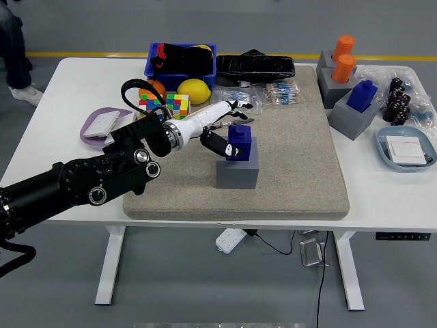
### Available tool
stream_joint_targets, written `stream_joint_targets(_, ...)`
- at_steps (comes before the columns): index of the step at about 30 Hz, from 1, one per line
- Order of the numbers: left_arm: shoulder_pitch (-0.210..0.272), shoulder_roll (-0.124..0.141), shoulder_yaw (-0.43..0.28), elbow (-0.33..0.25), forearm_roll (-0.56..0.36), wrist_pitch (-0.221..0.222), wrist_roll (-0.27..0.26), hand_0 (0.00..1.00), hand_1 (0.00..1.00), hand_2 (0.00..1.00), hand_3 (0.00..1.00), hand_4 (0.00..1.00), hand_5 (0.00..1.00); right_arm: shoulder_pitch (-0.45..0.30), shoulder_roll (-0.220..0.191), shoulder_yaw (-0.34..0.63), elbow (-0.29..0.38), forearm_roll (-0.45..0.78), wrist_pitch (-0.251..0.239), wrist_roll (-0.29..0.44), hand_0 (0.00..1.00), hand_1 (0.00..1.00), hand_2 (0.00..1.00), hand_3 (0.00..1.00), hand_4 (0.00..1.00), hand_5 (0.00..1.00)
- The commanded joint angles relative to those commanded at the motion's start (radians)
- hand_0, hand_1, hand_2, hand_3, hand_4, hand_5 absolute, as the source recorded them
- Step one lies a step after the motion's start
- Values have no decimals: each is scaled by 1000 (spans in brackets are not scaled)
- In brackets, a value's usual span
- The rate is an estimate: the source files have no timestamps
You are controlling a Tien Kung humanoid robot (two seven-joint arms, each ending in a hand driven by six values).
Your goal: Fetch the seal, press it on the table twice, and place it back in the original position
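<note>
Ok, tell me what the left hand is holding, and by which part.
The left hand is holding nothing now; it is open around the blue seal's upper body, thumb on the near side and fingers behind. The seal's base is in the grey holder.

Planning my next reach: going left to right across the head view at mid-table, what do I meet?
Purple plate → robot hand on the blue seal in its grey holder → grey block with a blue seal → blue dish.

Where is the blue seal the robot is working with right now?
In the head view the blue seal sits near the centre of the mat, in the top of a grey block, with the left robot hand around it.
</note>
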Motion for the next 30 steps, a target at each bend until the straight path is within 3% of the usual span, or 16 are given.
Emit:
stream_joint_targets(2, 0, 0, -4, -2, -1, -5, -2, 947, 963, 922, 987, 998, 35, -1, 1, 1, 0, 0, 0, 0, 885, 747, 749, 752, 831, 521)
stream_joint_targets(3, 0, 1, -5, -2, -2, -6, -2, 962, 983, 961, 997, 998, 154, -1, 1, 2, 0, 0, 0, 0, 885, 747, 748, 753, 831, 521)
stream_joint_targets(9, 2, 0, -17, 6, -46, -46, -18, 962, 983, 961, 997, 998, 154, -2, 1, 6, -1, 0, 0, 0, 885, 747, 748, 753, 831, 521)
stream_joint_targets(10, 3, 1, -22, 9, -65, -58, -21, 998, 998, 998, 998, 998, 405, -2, 2, 6, -1, 0, 0, 0, 885, 747, 749, 752, 831, 521)
stream_joint_targets(15, 17, 7, -58, 15, -169, -54, -66, 998, 998, 998, 998, 998, 405, -3, 5, 7, -1, 1, 0, 0, 885, 747, 749, 752, 831, 521)
stream_joint_targets(16, 24, 11, -73, 14, -201, -44, -85, 998, 998, 998, 998, 998, 563, -4, 6, 7, -2, 1, 0, 0, 885, 747, 749, 751, 830, 520)
stream_joint_targets(21, 54, 25, -138, 17, -303, -13, -132, 998, 998, 998, 998, 998, 563, -6, 6, 6, -4, -1, 0, 0, 885, 747, 749, 751, 830, 520)
stream_joint_targets(26, 95, 40, -220, 45, -386, 40, -214, 998, 998, 998, 998, 998, 595, -5, 8, 2, -5, -2, 0, 1, 885, 747, 748, 751, 830, 520)
stream_joint_targets(30, 127, 58, -282, 83, -408, 58, -223, 989, 998, 992, 998, 998, 582, -3, 9, 0, -5, -2, 0, 1, 885, 747, 749, 752, 830, 520)
